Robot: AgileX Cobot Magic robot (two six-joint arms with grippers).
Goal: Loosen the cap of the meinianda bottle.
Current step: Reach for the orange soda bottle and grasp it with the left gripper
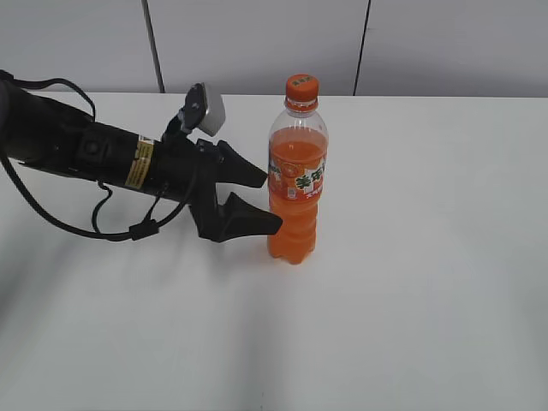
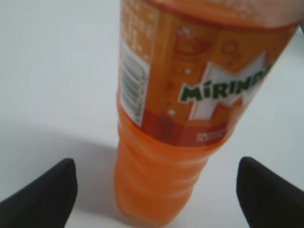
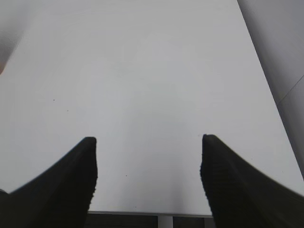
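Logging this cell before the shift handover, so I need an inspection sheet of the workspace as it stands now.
Surface: plain white table, bare.
Job's things: tall clear plastic bottle of orange soda upright; small round orange screw cap on.
Clutter: nothing seen.
End effectors: left end effector open, fingers either side of the bottle's lower body; right end effector open over bare table, holding nothing.
Cables: black cable looped under the left arm.
Surroundings: grey panelled wall.
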